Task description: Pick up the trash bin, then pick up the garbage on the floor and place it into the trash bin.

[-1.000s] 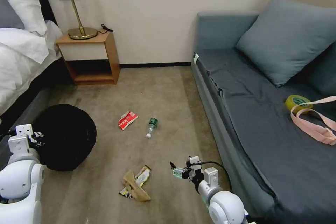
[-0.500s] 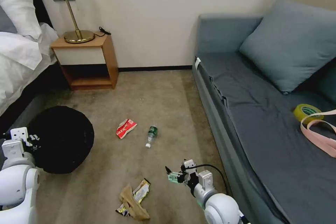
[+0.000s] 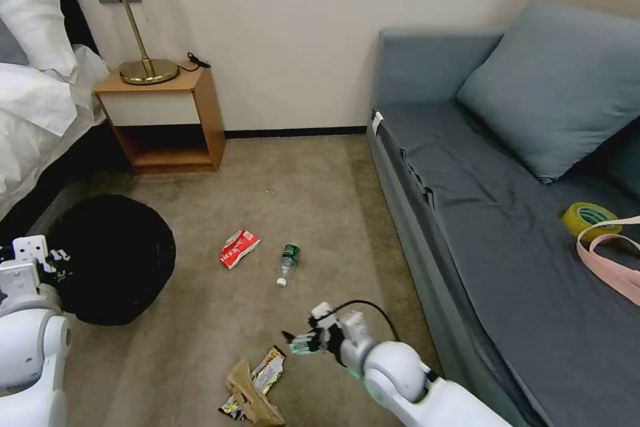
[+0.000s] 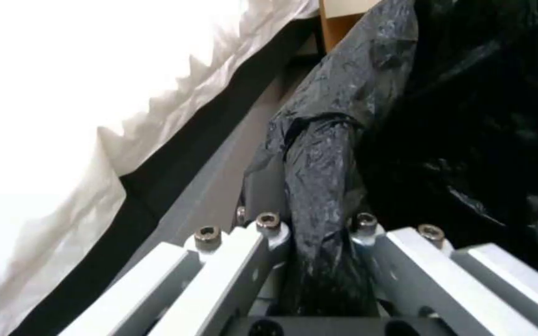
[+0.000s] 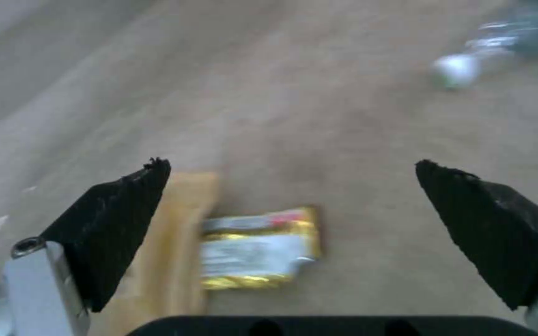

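While the left tool [image 4: 309,261] stays clamped on the bagged rim of the trash bin [image 3: 110,257] beside the bed [image 3: 33,113], the right tool [image 3: 298,341] has swung leftward, its jaws spread wide and empty, above the shiny snack wrapper [image 3: 267,369] and crumpled tan paper [image 3: 248,395]. Farther off lie the red-and-white packet [image 3: 238,247] and bottle [image 3: 287,263].
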### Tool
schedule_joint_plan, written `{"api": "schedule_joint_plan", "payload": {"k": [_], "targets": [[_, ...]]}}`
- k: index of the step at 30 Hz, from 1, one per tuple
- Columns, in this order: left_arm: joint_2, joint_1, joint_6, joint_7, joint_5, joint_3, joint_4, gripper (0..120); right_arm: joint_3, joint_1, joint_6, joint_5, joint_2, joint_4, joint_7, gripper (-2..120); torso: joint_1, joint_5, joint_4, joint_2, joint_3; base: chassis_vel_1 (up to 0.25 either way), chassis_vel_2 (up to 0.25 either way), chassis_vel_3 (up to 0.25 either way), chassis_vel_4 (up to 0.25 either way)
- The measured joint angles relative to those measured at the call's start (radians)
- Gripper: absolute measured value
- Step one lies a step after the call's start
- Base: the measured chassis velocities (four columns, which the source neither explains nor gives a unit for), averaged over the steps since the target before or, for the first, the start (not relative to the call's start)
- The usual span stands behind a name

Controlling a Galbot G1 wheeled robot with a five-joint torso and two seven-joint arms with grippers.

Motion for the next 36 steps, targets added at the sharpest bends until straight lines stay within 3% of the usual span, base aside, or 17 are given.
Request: {"api": "schedule_joint_plan", "payload": {"k": [2, 5, 13, 26, 36], "targets": [[0.0, 0.0, 0.001, 0.0, 0.001, 0.001, -0.001, 4, -0.012, 0.011, -0.003, 0.01, 0.005, -0.006, 0.0, 100, 0.0, 0.0, 0.0, 0.0, 0.0, 0.0, 0.0, 0.0, 0.0], [-0.01, -0.001, 0.011, -0.002, 0.01, 0.011, -0.017, 4, -0.166, 0.153, -0.039, 0.145, 0.083, -0.1, 0.016, 100, 0.0, -0.0003, 0.0001, 0.0, 0.0, 0.0, 0.0, 0.0, 0.0], [-0.016, -0.005, 0.014, -0.003, 0.011, 0.01, -0.026, 4, -0.272, 0.233, -0.051, 0.185, 0.163, -0.228, 0.026, 100, 0.0, -0.0002, 0.0003, 0.0, 0.0, 0.0, 0.0, 0.0, 0.0], [-0.017, -0.052, 0.014, 0.001, 0.043, 0.089, -0.009, 4, -0.322, 0.231, -0.063, 0.163, 0.177, -0.3, 0.017, 100, 0.0, -0.0001, 0.0, 0.0, 0.0, 0.0, 0.0, 0.0, 0.0], [-0.015, -0.051, 0.01, 0.006, 0.048, 0.096, -0.008, 4, -0.359, 0.238, -0.076, 0.156, 0.179, -0.307, 0.002, 100, 0.0, 0.0001, 0.0, 0.0, 0.0, 0.0, 0.0, 0.0, 0.0]]}}
